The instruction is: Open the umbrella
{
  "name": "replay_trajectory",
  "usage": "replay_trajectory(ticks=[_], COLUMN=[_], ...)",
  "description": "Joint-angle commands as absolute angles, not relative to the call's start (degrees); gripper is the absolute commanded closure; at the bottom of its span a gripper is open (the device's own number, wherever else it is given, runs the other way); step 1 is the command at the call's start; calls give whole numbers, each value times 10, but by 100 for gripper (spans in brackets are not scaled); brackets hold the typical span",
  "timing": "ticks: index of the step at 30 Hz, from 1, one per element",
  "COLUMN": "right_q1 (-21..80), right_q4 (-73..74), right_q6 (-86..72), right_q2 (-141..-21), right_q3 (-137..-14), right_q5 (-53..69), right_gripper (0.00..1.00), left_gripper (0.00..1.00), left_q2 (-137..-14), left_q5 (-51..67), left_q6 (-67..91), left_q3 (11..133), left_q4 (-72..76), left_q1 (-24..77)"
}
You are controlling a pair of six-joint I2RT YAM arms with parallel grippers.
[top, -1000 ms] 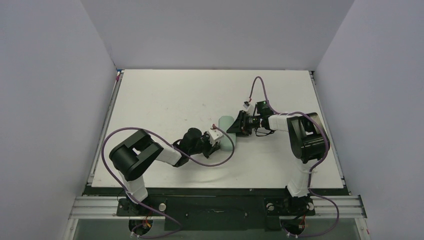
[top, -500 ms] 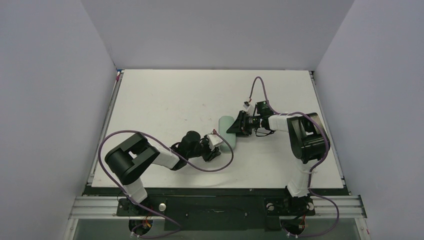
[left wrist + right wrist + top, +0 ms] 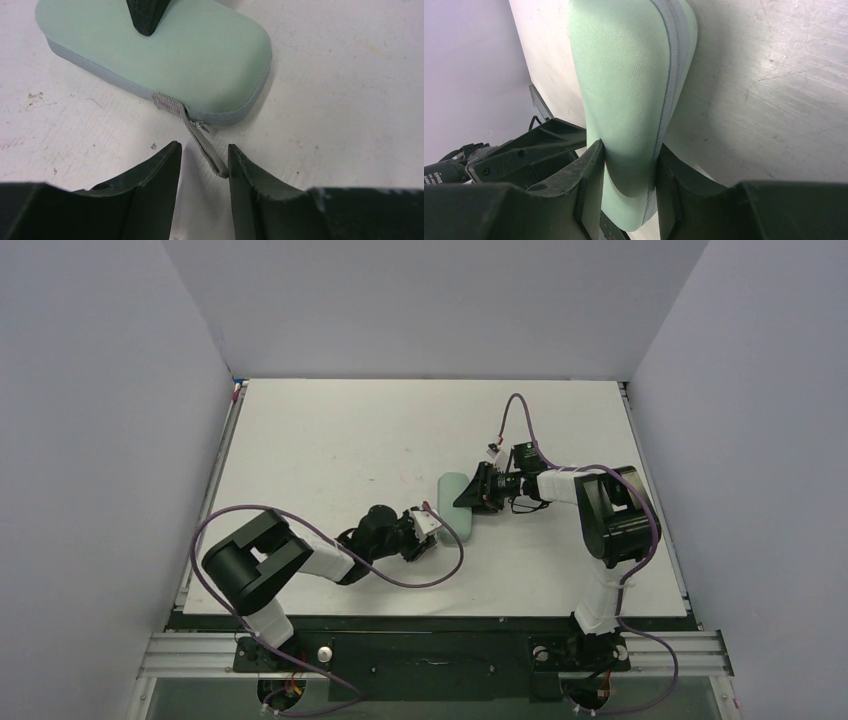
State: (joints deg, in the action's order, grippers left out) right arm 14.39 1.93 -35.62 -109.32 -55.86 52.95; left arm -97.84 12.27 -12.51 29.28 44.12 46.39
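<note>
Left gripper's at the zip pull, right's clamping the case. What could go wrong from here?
1. The grey pull strap is thin and lies against one finger of the open left gripper, off-centre. Closing may catch only its tip and slip off.
2. The right gripper clamps the mint-green zip case around the middle of its length. A pull on the zip could twist or drag it across the table.
</note>
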Motion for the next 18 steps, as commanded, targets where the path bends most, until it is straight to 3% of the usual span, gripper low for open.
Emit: replay_trajectory(ticks=[1,9,18], right_q1=[149,149,149], right_q4=[77,81,82], right_q6=[-315,-311,-312], right_q2=[-1091,-1086,-1086], right_q3=[-544,-542,-543], right_q5=[457,450,449], right_gripper=[100,100,100], left_gripper=[63,64,65], left_q2=[-914,-804,-868], left_q5=[138,233,209], left_q6=[-137,-191,-180], left_q3=[263,202,271], left_q4=[449,385,401], left_q1=[463,482,487])
